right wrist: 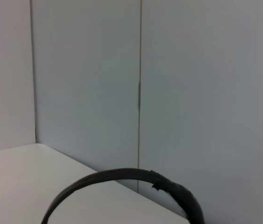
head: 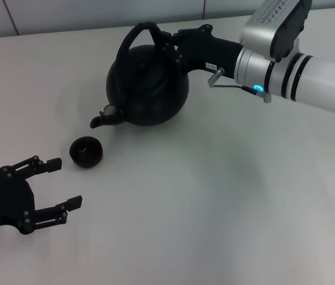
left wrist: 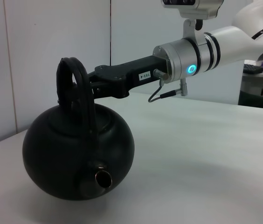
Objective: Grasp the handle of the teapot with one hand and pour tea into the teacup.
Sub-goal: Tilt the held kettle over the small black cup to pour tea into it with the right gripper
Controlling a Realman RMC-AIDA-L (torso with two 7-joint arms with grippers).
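The matte-black teapot (head: 149, 89) is at the back middle of the table, and its spout (head: 100, 121) points toward the front left. My right gripper (head: 166, 48) reaches in from the right and is shut on the arched handle (head: 136, 34) near its top. In the left wrist view the teapot (left wrist: 75, 154) looks tipped spout-down, with the right gripper (left wrist: 90, 80) on the handle (left wrist: 73, 88). The handle's arc (right wrist: 122, 175) also shows in the right wrist view. The tiny black teacup (head: 85, 151) sits just in front of the spout, apart from it. My left gripper (head: 66, 182) is open and empty, in front of the cup.
The white table (head: 215, 208) stretches right and forward of the teapot. A pale panelled wall (left wrist: 38, 46) stands behind the table. My right arm (head: 310, 77) spans the back right.
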